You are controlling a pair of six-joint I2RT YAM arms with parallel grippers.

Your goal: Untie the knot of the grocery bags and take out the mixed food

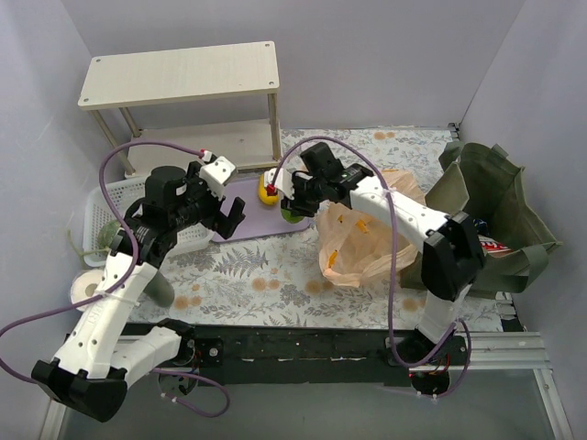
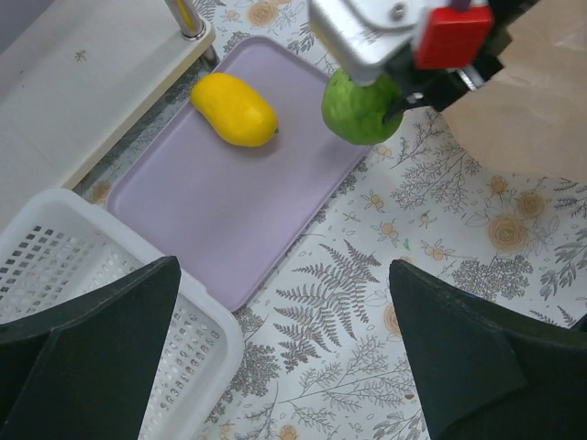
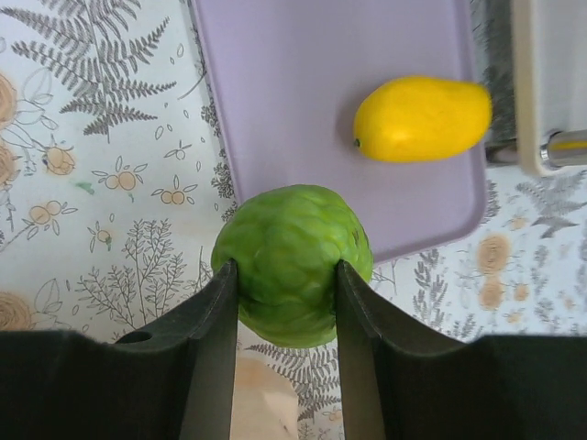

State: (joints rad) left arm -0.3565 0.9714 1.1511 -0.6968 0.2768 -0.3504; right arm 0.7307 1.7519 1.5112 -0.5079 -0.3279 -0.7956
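**Item: green fruit [image 1: 292, 218], held at edge of tray [image 1: 248, 229]**

Top view.
- right gripper [image 1: 292, 211]: closed partway on the green fruit, at the tray's right edge.
- yellow fruit [image 1: 268, 192]: lying on the tray's far end, near a leg of the shelf [image 1: 179, 78].
- left gripper [image 1: 229, 220]: jaws wide, nothing between them, over the tray's left end.
- bag [image 1: 353, 247]: peach-orange, crumpled on the table [image 1: 248, 275] under the right arm, just beside the olive tote [image 1: 495, 206].
- basket [image 1: 96, 215]: white, left of the tray.

Left wrist view.
- Dark fingers [image 2: 92, 357] spread to the frame's sides, empty.
- Below them: tray, basket corner, patterned table.
- The green fruit is held at the tray's right edge, apart from the yellow fruit.

Right wrist view.
- Two fingers [image 3: 215, 348] press the bumpy green fruit's sides.
- The yellow fruit lies on the tray beyond.
- Whether the green fruit touches the tray cannot be told.
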